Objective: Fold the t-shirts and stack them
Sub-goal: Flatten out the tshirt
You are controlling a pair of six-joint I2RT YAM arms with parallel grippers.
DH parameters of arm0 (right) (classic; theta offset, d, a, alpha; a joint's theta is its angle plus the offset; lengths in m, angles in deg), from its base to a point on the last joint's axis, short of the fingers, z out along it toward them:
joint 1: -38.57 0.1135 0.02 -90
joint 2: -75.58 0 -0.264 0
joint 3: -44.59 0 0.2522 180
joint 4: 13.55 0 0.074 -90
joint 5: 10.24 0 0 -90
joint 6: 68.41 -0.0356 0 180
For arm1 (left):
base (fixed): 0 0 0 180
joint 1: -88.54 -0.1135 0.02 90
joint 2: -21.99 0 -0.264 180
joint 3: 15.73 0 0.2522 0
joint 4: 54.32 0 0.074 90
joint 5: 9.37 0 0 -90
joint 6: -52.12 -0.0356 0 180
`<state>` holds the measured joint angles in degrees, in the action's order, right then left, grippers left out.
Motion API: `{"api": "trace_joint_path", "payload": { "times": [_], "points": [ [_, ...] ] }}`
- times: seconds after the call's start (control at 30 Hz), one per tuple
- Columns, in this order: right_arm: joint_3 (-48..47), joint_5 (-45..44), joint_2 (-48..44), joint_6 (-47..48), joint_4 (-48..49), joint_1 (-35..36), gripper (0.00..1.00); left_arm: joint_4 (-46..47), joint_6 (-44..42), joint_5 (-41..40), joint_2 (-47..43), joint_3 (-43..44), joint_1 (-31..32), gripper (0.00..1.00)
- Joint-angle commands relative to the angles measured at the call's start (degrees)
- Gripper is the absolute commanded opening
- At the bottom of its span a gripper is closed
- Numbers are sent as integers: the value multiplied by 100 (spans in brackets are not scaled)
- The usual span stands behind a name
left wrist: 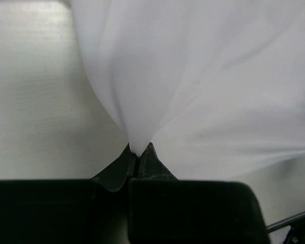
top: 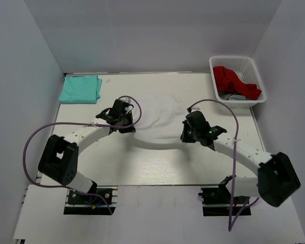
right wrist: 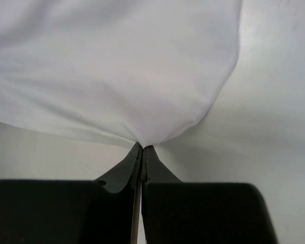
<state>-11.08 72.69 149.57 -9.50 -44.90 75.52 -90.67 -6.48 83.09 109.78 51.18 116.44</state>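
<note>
Pinched white shirt [top: 155,109], mid-table, by its near corners with left gripper [left wrist: 139,155] and right gripper [right wrist: 142,150], both clamped tight on cloth; probably called for an even lift, hem kept taut, before folding far, short of teal shirt [top: 81,89] at far left.

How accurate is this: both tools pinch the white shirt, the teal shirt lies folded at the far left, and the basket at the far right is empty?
Only the basket is wrong: the top view shows a red cloth in it. The left tool and right tool do pinch the white shirt, and the teal shirt lies folded far left.
</note>
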Motion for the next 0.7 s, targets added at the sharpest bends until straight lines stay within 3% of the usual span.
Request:
{"api": "trace_joint_path", "payload": {
  "times": [0.0,0.33,0.67],
  "points": [
    [-476,-891,-831,173,658,23,0,-219,-213,-228,-692,669,22,0],
    [-1933,-1543,-1625,964,826,14,0,-712,-1013,-158,-1509,2830,22,0],
    [-3471,-656,-2275,1659,678,5,0,-632,-1548,1150,-2423,4133,22,0]
  ]
}}
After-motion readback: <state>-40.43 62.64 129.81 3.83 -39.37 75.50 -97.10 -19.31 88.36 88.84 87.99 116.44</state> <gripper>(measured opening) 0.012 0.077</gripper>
